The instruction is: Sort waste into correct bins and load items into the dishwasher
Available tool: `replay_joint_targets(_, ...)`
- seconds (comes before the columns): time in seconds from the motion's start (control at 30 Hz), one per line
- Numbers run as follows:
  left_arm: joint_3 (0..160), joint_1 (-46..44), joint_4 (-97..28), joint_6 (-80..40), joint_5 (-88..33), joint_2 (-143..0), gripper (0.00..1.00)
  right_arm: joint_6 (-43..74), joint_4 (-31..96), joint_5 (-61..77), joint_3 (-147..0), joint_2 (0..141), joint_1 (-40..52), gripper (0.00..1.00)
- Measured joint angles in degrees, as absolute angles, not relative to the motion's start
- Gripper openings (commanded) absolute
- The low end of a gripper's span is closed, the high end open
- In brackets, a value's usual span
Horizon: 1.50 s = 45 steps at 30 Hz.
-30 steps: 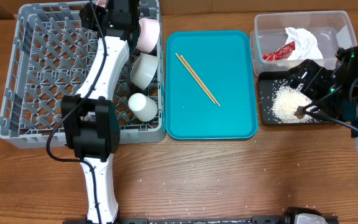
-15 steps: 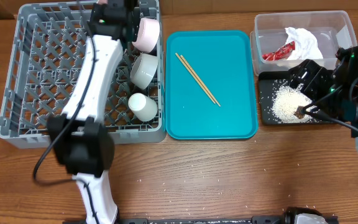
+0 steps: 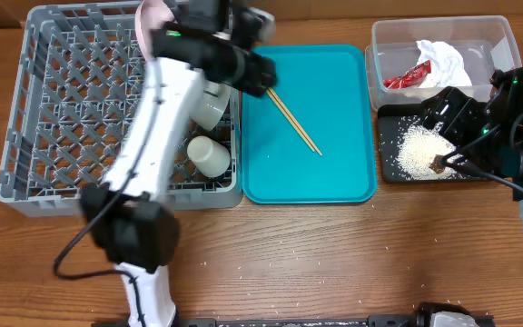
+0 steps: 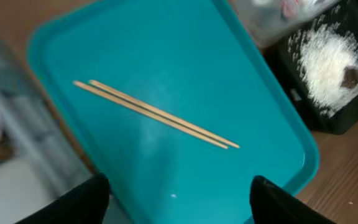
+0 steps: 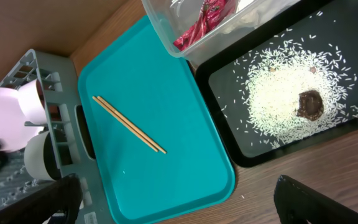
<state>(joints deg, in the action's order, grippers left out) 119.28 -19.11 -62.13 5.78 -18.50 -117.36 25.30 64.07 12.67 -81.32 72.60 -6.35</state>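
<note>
While dish rack (image 3: pixel 53 109) holds the white cup (image 3: pixel 209 156), teal tray (image 3: pixel 334 173) beside it carries the two chopsticks (image 3: pixel 291 118), side by side, diagonal. Left fingers (image 4: pixel 79 202) hover above, wide, empty: straddle both sticks mid-length, pinch together. Right fingers (image 5: pixel 316 199) wide, empty, by black tray (image 5: pixel 229 93).

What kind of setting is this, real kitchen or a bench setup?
Most likely a lab bench mock-up of dish clearing, not a real kitchen: a grey dish rack, a teal tray with chopsticks, and a clear tub and black tray of waste all sit on one wooden table.
</note>
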Motion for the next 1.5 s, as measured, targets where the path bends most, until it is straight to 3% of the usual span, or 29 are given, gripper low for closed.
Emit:
replay_joint_targets(0.2, 119.3, -33.6, -59.5, -3.1, -3.9, -122.1, 0.82, 25.3, 64.1, 12.6, -81.3, 72.6, -6.3, 1.0)
replay_joint_targets(0.37, 119.7, -41.2, -59.5, -8.9, 2.0, -129.1, 0.84, 25.3, 64.1, 12.7, -81.3, 72.6, -6.3, 1.0)
replay_joint_targets(0.83, 121.4, -36.0, -54.4, -10.8, 5.3, -138.4, 0.98, 25.3, 64.1, 12.6, -81.3, 72.6, -6.3, 1.0)
replay_joint_targets(1.5, 121.4, -34.7, -52.3, -5.0, 4.8, -141.7, 0.87, 25.3, 64.1, 12.7, -81.3, 72.6, -6.3, 1.0)
